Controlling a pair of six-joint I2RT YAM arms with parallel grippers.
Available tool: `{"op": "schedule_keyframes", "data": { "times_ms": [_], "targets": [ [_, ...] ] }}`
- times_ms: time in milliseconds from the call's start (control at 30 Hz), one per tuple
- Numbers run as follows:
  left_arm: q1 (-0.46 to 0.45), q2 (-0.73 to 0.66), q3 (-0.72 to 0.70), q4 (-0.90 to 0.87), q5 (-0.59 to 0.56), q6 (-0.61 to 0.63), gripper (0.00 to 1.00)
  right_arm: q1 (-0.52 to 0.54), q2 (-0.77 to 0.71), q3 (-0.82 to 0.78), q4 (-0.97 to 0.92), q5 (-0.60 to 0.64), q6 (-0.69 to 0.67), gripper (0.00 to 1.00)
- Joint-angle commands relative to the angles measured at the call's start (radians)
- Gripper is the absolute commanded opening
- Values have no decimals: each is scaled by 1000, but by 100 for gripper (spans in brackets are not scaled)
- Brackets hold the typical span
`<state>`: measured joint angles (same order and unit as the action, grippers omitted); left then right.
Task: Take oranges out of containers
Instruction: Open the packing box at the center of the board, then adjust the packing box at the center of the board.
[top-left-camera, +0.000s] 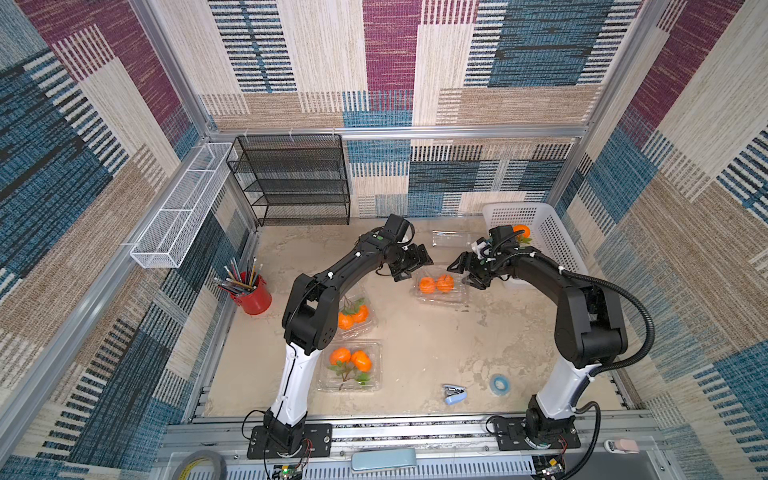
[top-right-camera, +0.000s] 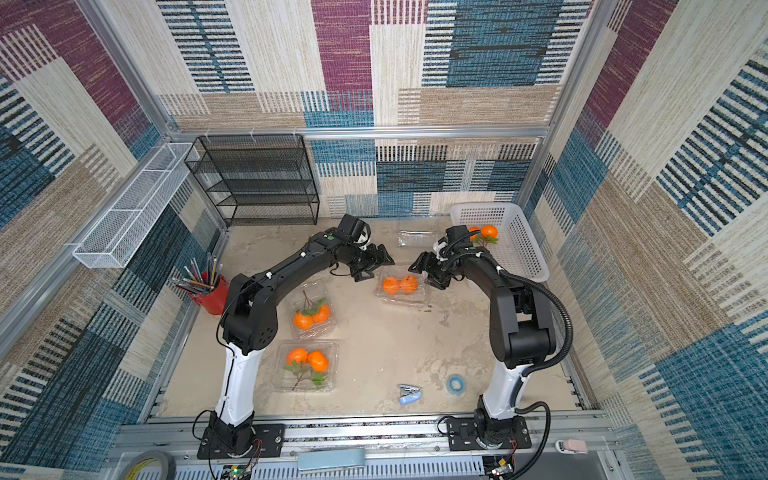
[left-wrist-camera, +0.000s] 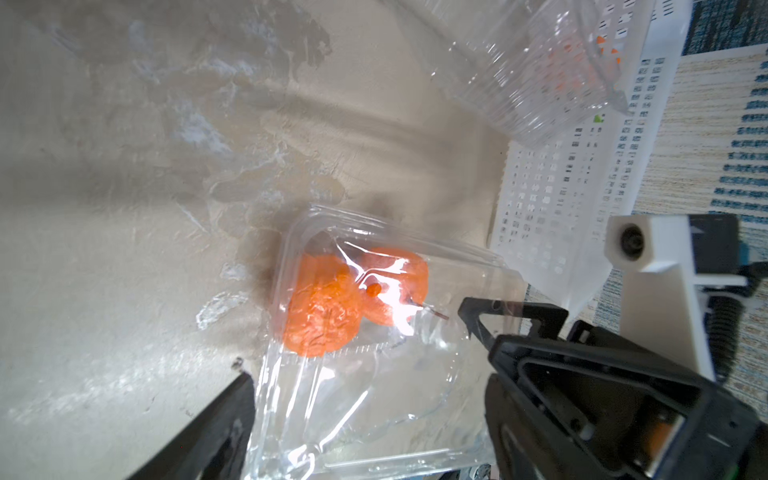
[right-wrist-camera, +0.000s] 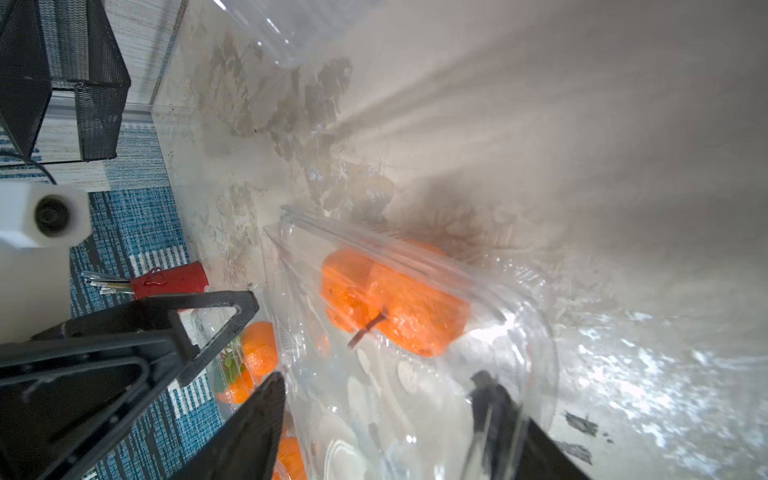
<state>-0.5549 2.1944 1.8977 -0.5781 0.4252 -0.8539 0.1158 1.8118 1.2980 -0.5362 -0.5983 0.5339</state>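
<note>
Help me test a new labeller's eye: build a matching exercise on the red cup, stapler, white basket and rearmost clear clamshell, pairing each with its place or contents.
Things:
1 red cup
2 stapler
3 white basket
4 rearmost clamshell

Matches:
A beside the blue tape roll
B no fruit inside
C oranges lying loose inside
D holds pencils

Pairs: 1-D, 2-A, 3-C, 4-B

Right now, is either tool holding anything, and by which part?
Cannot be told. The left tool and right tool bracket opposite ends of the clear container with two oranges; contact is unclear.
</note>
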Motion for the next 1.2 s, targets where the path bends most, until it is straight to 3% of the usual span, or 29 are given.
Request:
{"op": "schedule_keyframes", "data": {
  "times_ms": [0, 300, 700, 833, 1000, 1167],
  "targets": [
    [-3, -5, -27, 8, -3, 22, 86, 1, 3, 18, -2, -30, -24, 73],
    [-6, -21, -120, -29, -40, 51, 81, 1, 24, 83, -126, 8, -130, 77],
    [-8, -34, -165, -39, -52, 48, 81, 1, 16, 156, -270, 216, -257, 83],
    [-7, -50, -170, -39, -57, 48, 82, 1, 3, 135, -255, 268, -245, 86],
    [-7, -86, -158, -41, -62, 55, 84, 3, 2, 81, -172, 232, -221, 90],
    [-1, -127, -158, -61, -69, 62, 86, 24, 51, 73, -124, 219, -220, 81]
  ]
}}
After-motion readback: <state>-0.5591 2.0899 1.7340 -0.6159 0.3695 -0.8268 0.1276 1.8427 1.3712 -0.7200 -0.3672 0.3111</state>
